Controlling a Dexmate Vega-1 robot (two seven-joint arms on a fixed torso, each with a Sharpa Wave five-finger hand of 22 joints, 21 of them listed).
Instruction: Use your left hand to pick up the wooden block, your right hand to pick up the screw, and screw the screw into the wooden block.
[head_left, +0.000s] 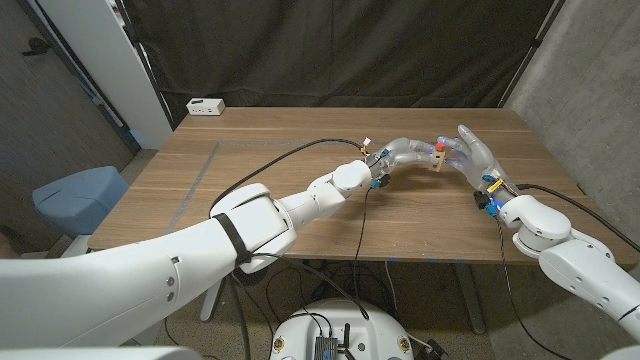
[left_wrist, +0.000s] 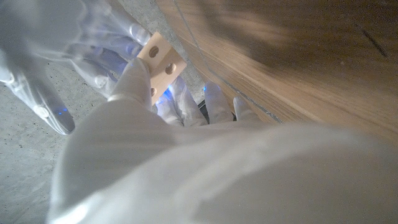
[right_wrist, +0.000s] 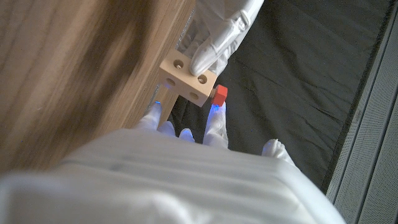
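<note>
The robot's left hand (head_left: 402, 155), covered in a pale translucent glove, reaches out over the middle of the wooden table (head_left: 250, 180) and holds a small wooden block (head_left: 440, 160) at its fingertips, lifted off the surface. In the left wrist view the block (left_wrist: 161, 64) is pale, with round holes in its faces, and a left fingertip (left_wrist: 138, 78) presses against one face.

The right hand (head_left: 475, 155) comes in from the other side, its fingers spread upward around the same block, so the two hands meet a little right of the table's middle. In the head view a screw (head_left: 440, 147) with a red head sits on top of the block. In the right wrist view the red head (right_wrist: 219, 94) stands against one side of the block (right_wrist: 186, 79), right beside the right hand's fingertips (right_wrist: 213, 121). Those fingers do not pinch the screw; whether they touch it cannot be told from these pictures.

Black cables trail from both wrists over the table's near edge. At the far left corner of the table lies a small white box (head_left: 205, 106). Behind the table hangs a dark curtain (head_left: 350, 50). Left of the table stands a light blue chair (head_left: 75, 195).
</note>
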